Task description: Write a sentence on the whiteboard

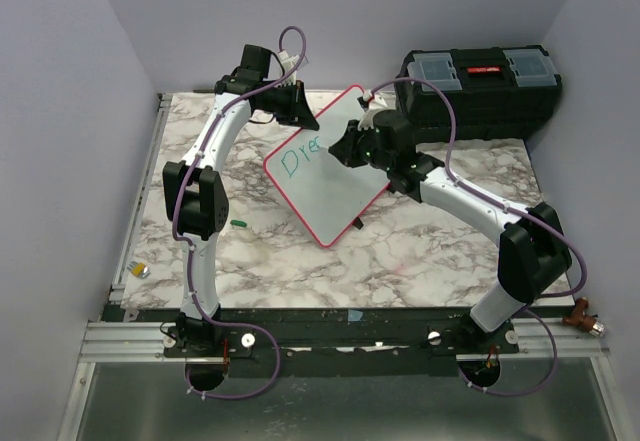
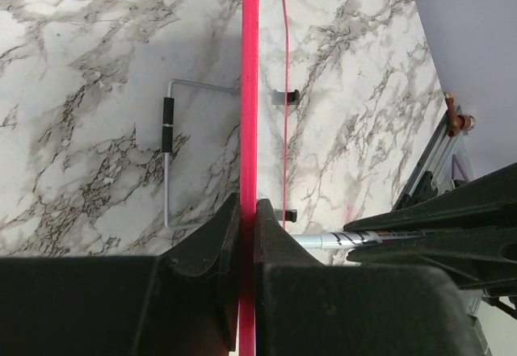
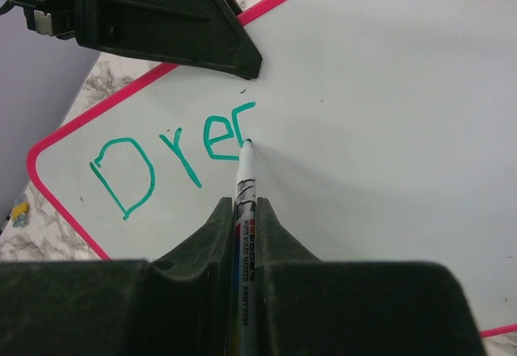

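Note:
The whiteboard (image 1: 335,186) with its red-pink rim stands tilted on the marble table. My left gripper (image 1: 300,111) is shut on its upper rim; in the left wrist view the rim (image 2: 249,90) runs edge-on between the closed jaws of that gripper (image 2: 249,211). My right gripper (image 3: 245,209) is shut on a whiteboard marker (image 3: 245,180), its tip touching the board (image 3: 388,130). Green letters (image 3: 174,150) read "Dre", then one more stroke; the tip sits at the end of that stroke. The letters also show in the top view (image 1: 298,156), just left of my right gripper (image 1: 338,149).
A black toolbox (image 1: 480,86) stands at the back right, close behind the right arm. A green marker cap (image 1: 238,223) lies left of the board. A small yellow-and-silver object (image 1: 140,270) lies at the left edge. The board's wire stand (image 2: 167,154) rests on the table.

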`<state>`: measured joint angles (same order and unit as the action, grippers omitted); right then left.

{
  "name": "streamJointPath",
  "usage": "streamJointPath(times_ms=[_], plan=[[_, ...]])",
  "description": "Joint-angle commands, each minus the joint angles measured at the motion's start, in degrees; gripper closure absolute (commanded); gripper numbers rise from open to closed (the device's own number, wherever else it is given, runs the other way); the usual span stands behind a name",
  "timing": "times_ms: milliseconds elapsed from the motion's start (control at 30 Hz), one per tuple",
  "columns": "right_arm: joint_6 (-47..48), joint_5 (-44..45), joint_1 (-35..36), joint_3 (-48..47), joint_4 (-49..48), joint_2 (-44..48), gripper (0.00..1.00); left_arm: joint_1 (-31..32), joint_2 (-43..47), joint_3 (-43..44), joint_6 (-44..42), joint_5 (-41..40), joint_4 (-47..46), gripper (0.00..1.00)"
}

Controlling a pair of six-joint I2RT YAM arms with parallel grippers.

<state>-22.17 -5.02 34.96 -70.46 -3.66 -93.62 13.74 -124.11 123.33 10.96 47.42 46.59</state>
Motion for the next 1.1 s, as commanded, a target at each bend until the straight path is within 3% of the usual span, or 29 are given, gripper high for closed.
streamJointPath(times_ms=[0,567,1067], plan=[[1.2,3.3,0.3,-2.3,1.8,-0.8,0.99,2.9,0.8,1.0,-3.0,-0.2,2.7,1.00],[0.9,2.8,0.3,-5.2,1.9,-2.9,0.99,3.0,0.8,0.9,-3.1,-0.1,2.6,1.00],[1.0,1.7,0.3,-1.4,2.0,-1.0,0.99,3.0,0.7,1.3,-3.0,-0.3,2.5,1.00]])
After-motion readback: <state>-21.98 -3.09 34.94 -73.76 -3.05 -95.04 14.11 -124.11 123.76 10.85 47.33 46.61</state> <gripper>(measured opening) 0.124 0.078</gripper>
